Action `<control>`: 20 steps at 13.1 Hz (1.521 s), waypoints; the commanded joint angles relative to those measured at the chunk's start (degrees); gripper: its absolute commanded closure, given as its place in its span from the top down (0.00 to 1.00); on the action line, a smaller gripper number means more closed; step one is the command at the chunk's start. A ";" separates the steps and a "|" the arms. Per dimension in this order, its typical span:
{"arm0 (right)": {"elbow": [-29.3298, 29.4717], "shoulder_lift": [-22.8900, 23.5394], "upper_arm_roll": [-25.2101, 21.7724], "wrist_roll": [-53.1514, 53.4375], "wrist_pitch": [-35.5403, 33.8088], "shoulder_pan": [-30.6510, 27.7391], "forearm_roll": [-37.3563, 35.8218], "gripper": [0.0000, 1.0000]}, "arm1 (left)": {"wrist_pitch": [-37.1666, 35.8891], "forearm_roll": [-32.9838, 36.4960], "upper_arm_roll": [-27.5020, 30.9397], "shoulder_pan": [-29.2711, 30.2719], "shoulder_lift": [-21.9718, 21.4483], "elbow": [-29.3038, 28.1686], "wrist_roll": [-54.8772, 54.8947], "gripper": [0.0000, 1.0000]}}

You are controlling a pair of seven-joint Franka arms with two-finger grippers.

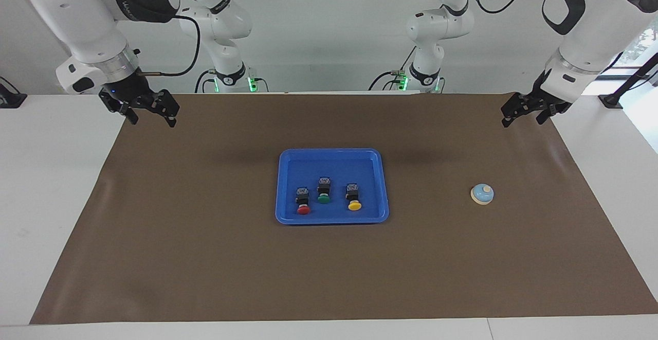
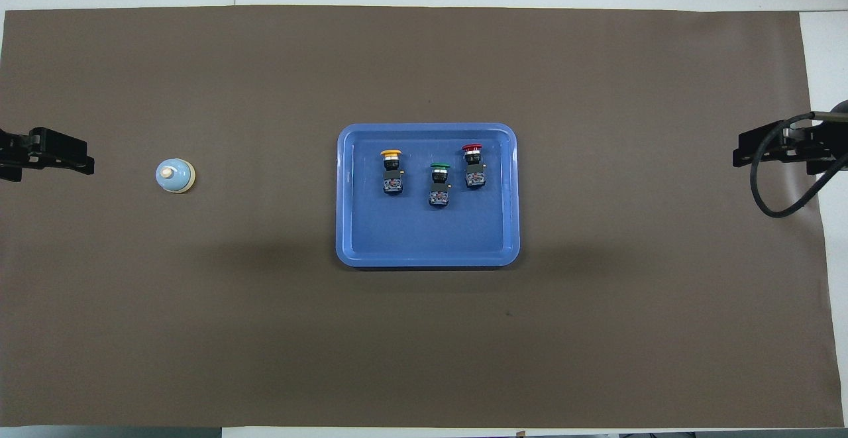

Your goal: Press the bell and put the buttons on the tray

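Observation:
The blue tray (image 1: 331, 153) (image 2: 427, 128) lies at the middle of the brown mat. Three buttons lie in it on their sides: red (image 1: 303, 202) (image 2: 473, 167), green (image 1: 324, 193) (image 2: 438, 186) and yellow (image 1: 353, 198) (image 2: 391, 171). The light blue bell (image 1: 482, 194) (image 2: 175, 176) stands on the mat toward the left arm's end. My left gripper (image 1: 522, 122) (image 2: 46, 153) hangs open and empty over the mat's edge at that end. At the other end my right gripper (image 1: 152, 121) (image 2: 772, 150) also hangs open over the mat's edge, holding nothing.
A brown mat (image 1: 205, 257) covers most of the white table (image 1: 46, 185). The two arm bases (image 1: 231, 80) (image 1: 419, 80) stand at the robots' edge. A black cable (image 2: 775, 193) loops beside the right gripper.

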 commanded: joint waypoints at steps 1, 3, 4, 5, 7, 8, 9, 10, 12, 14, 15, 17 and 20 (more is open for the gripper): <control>-1.36 -1.20 0.38 -0.50 0.50 -0.53 0.49 1.00 | -1.17 -0.62 0.20 0.05 0.08 0.92 0.34 1.00; -1.44 -1.20 0.38 -0.59 0.50 -0.62 0.49 1.00 | -1.34 -0.62 0.11 -0.47 0.08 0.92 0.34 1.00; -1.36 -1.20 0.38 -0.50 0.50 -0.62 0.49 1.00 | -1.69 -0.62 -0.06 -0.57 0.08 0.92 0.08 1.00; -1.44 -1.20 0.38 -0.59 0.50 -0.53 0.41 1.00 | -0.91 -0.62 -0.06 -0.57 -0.01 0.92 -0.01 1.00; -1.44 -1.20 0.38 -0.50 0.50 -0.53 0.49 1.00 | 7.39 -0.62 -0.06 -0.48 -1.32 -3.61 0.69 0.25; -1.36 -1.20 0.38 -0.59 0.50 -0.53 0.49 1.00 | 10.84 -0.62 -0.06 -0.57 -3.59 -8.87 0.17 0.00; -1.35 -1.20 0.38 -0.50 0.50 -0.53 0.49 1.00 | 14.88 -0.62 -0.06 -0.48 -4.66 -12.66 0.17 0.00; -1.44 -1.20 0.38 -0.59 0.50 -0.62 0.49 1.00 | 17.44 -0.53 -0.06 -0.48 -4.41 -14.18 0.25 0.00; -1.44 -1.20 0.38 -0.50 0.50 -0.53 0.49 1.00 | 18.60 -0.53 -0.06 -0.48 -0.74 -14.72 0.08 0.00; -1.36 -1.20 0.38 -0.59 0.50 -0.53 0.49 1.00 | 24.02 -0.53 -0.06 -0.39 1.04 -19.09 -0.01 0.00; -1.44 -1.20 0.38 -0.59 0.50 -0.53 0.49 1.00 | 28.58 -0.53 -0.15 -0.48 1.31 -22.34 -0.10 0.00; -1.44 -1.20 0.38 -0.50 0.50 -0.62 0.49 1.00 | 34.50 -0.53 -0.15 -0.74 3.41 -25.17 -0.88 0.00; -1.44 -1.20 0.38 -0.50 0.50 -0.62 0.49 1.00 | 39.68 -0.53 -0.06 0.13 7.63 -25.27 -0.89 0.00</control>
